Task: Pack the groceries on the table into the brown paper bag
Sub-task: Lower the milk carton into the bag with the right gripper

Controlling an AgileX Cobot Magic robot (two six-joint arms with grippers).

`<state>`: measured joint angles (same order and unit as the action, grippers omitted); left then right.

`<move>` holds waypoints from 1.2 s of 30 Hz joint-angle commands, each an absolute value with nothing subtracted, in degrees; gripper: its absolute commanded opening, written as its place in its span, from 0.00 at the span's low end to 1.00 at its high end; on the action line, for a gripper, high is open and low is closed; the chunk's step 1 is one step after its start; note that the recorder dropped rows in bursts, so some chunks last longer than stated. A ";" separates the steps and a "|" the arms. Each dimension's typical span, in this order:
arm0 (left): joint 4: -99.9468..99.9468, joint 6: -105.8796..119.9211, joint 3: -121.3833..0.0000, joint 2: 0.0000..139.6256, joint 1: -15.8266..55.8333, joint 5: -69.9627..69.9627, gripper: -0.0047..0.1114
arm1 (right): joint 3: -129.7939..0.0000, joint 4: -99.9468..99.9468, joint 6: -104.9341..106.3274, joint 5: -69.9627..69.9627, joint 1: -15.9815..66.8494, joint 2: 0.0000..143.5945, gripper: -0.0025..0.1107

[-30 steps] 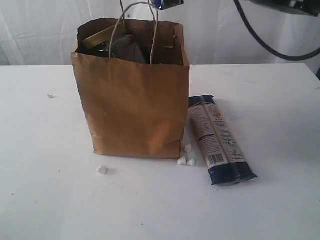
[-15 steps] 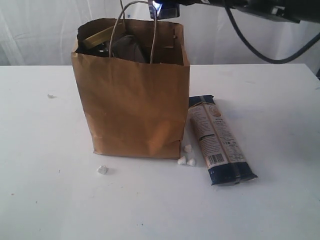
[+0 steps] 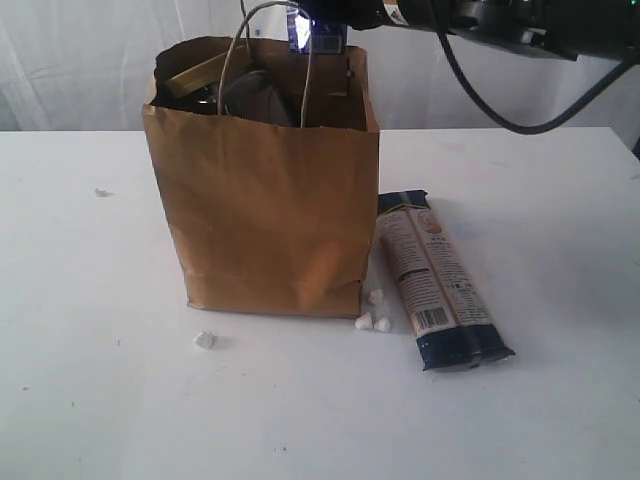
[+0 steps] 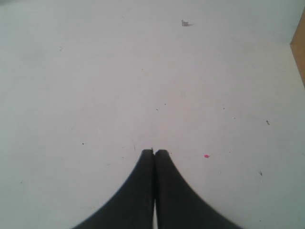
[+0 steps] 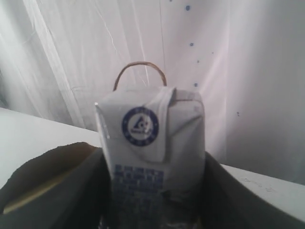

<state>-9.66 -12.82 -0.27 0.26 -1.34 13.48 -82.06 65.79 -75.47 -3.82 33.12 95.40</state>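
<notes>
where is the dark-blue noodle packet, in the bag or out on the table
Out. The noodle packet lies flat on the table, beside the brown paper bag, to its right in the exterior view.

Can't see much here
The brown paper bag hides most of what's inside, the small white-blue carton goes blurry low down, and the noodle packet print's too tiny to read.

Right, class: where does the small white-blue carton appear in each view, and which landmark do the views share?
Exterior view: small white-blue carton at the top, over the brown paper bag, by its rear rim.
Left wrist view: not in it.
Right wrist view: carton in the middle, over the bag's dark mouth.
Shared landmark: the bag, only a brown sliver at the left wrist picture's edge.
</notes>
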 commanded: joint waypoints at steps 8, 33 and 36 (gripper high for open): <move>-9.45 -12.79 0.00 0.00 -1.24 13.15 0.04 | -82.53 61.12 -75.92 -5.47 34.29 95.07 0.49; -9.45 -12.79 0.00 0.00 -1.24 13.15 0.04 | -82.53 48.42 -60.54 -21.70 38.84 95.40 0.59; -9.45 -12.79 0.00 0.00 -1.24 13.15 0.04 | -82.53 47.45 -59.47 -24.25 38.84 96.06 0.63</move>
